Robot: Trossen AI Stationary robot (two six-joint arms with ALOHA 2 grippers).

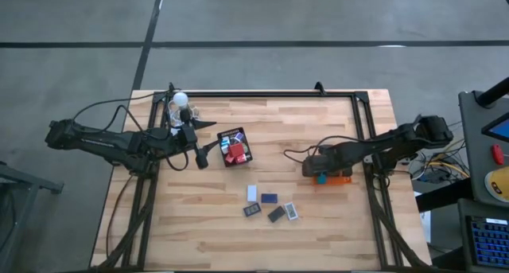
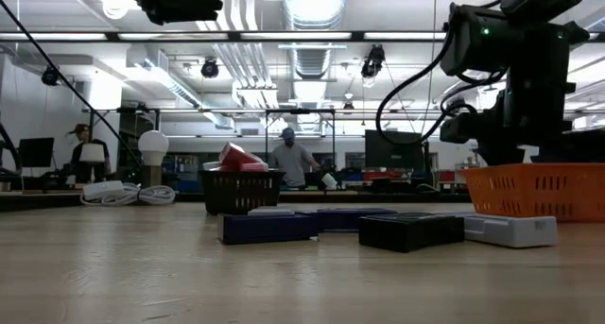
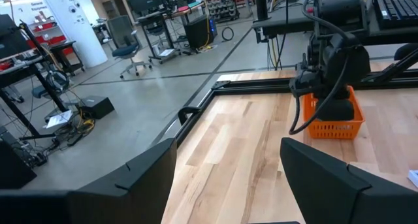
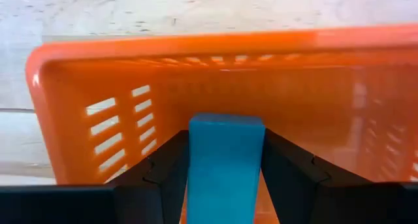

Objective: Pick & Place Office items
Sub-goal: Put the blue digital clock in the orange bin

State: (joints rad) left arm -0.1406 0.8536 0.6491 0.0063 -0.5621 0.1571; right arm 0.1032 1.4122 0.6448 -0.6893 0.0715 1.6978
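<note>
Right pincer [image 4: 225, 178] clamping blue block [image 4: 225, 165] inside orange tray [image 4: 78, 74] rim

Five flat office items are lying loose on the counter [image 1: 207, 225]: one white piece [image 1: 252, 193], one blue piece [image 1: 270, 199], two black pieces [image 1: 252, 211] [image 1: 276, 214] and one grey-white piece [image 1: 292, 212]. Two trays are sitting there: one black mesh tray [image 1: 235, 146] carrying red blocks [image 1: 235, 151], and one orange tray [image 4: 78, 87]. One blue block [image 4: 225, 165] is sitting between the right fingers [image 4: 163, 175].
</note>
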